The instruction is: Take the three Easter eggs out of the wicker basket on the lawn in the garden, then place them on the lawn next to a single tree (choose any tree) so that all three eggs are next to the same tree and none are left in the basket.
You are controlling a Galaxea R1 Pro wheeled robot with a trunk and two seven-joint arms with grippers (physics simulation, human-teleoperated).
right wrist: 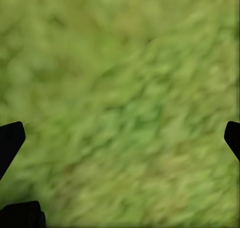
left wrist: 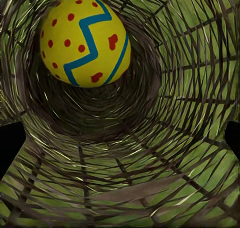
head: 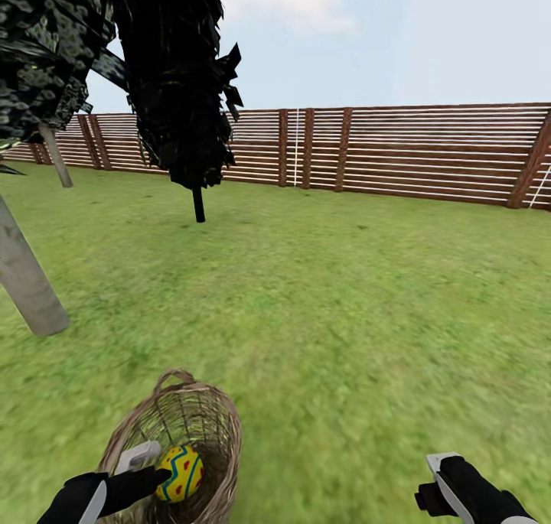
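The wicker basket (head: 200,415) stands on the lawn (head: 344,302) at my lower left. Inside it lies one yellow Easter egg (head: 180,473) with red spots and a blue zigzag, seen deep in the weave as the egg (left wrist: 84,38) in the left wrist view. My left gripper (head: 153,467) reaches into the basket mouth, open, both fingertips still clear of the egg. The other two eggs are out of view. My right gripper (head: 444,470) hangs open over bare grass (right wrist: 120,88). A tree with a pale grey-tan trunk (head: 29,283) stands close at the left.
An all-black tree (head: 198,203) stands mid-lawn beyond the basket. A second pale trunk (head: 56,155) rises farther back left. A brown slatted fence (head: 398,153) closes off the garden. Open grass spreads to the right and ahead.
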